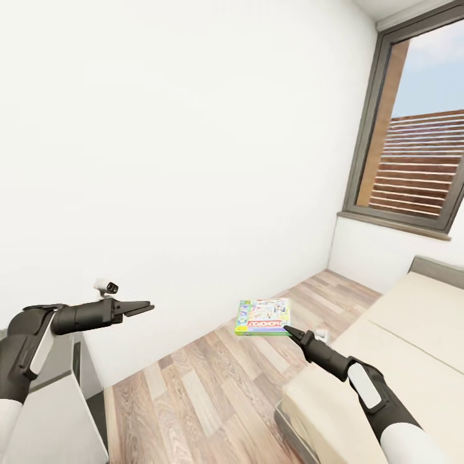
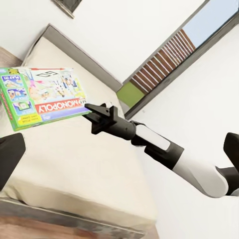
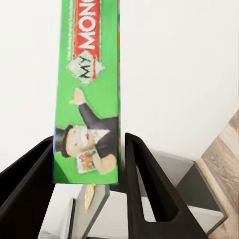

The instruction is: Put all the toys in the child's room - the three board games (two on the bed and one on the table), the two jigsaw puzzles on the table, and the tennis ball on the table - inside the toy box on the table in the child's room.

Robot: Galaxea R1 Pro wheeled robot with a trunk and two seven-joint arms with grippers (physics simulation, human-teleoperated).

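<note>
- A green board game (image 1: 263, 317) is clamped at one edge by the right gripper (image 1: 287, 330), held level in the air beside the bed (image 1: 399, 348).
- The left gripper (image 1: 143, 309) is seen closed and empty, well apart from the bed.

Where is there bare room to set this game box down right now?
The cream mattress beside the right claw is bare from its near corner to the grey headboard. The wood floor between bed and white wall is open too. The game box is held over that floor.
</note>
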